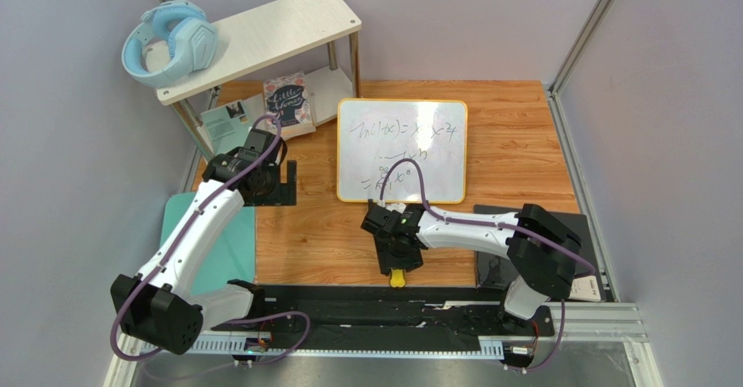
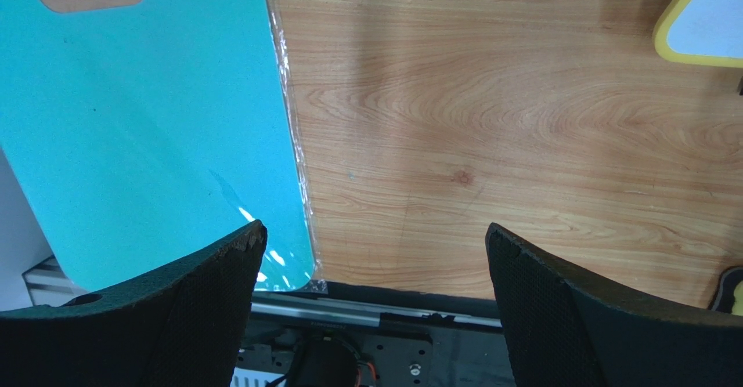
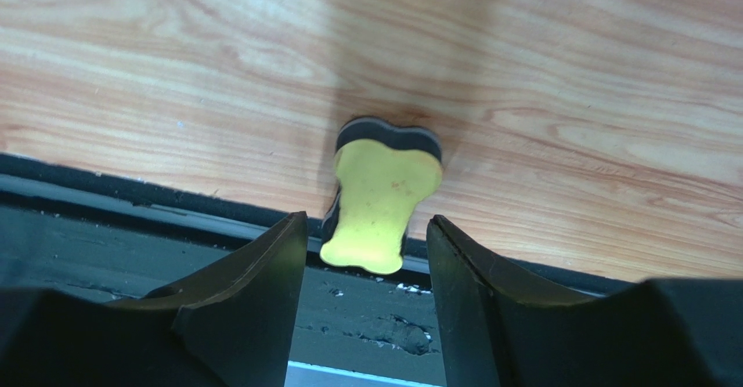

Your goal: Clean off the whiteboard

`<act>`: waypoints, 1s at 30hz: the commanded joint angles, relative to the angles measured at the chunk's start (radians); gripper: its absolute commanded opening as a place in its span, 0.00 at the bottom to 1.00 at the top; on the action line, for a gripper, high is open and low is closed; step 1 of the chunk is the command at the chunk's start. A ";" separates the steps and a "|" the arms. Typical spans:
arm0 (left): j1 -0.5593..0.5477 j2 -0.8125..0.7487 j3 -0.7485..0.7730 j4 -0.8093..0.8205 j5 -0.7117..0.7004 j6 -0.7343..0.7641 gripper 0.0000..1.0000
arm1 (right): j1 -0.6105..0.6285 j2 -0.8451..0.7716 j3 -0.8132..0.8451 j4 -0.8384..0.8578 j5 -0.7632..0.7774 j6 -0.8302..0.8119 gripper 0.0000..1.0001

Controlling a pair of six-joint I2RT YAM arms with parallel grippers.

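**A:** Where is there room to move, starting from the left?

**B:** The teal mat covers the table's left edge, and its rounded near corner stops just short of the black rail along the front. The left gripper hangs over bare wood beside the mat, its jaws spread wide with nothing between them. A bare strip of wood runs from there to the whiteboard.

**A:** And the board itself?

**B:** It sits at the back middle of the table, with the right arm's cable looping over its near part, and dark handwritten maths covers its face. The right gripper is in front of it, near the front edge. Its fingers stand apart on either side of the eraser, and a sliver of gap shows on each side, so it isn't clamped. The eraser's near end sticks out over the rail.

**A:** What about the room?

**B:** Pale grey walls close in on three sides. A white shelf stands in the back left corner with light blue headphones on top, and a book lies beside its legs.

**A:** Materials?

**B:** The tabletop is glossy orange wood grain and the mat is smooth and shiny. The board is white, with rounded corners and a thin yellow frame. The eraser has a waisted yellow top over a dark base, and the finger pads are black with a fine dimpled texture.
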 commanded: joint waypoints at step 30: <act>-0.002 -0.051 -0.062 0.332 0.340 0.080 0.99 | -0.062 -0.152 0.148 -0.008 0.127 -0.106 0.00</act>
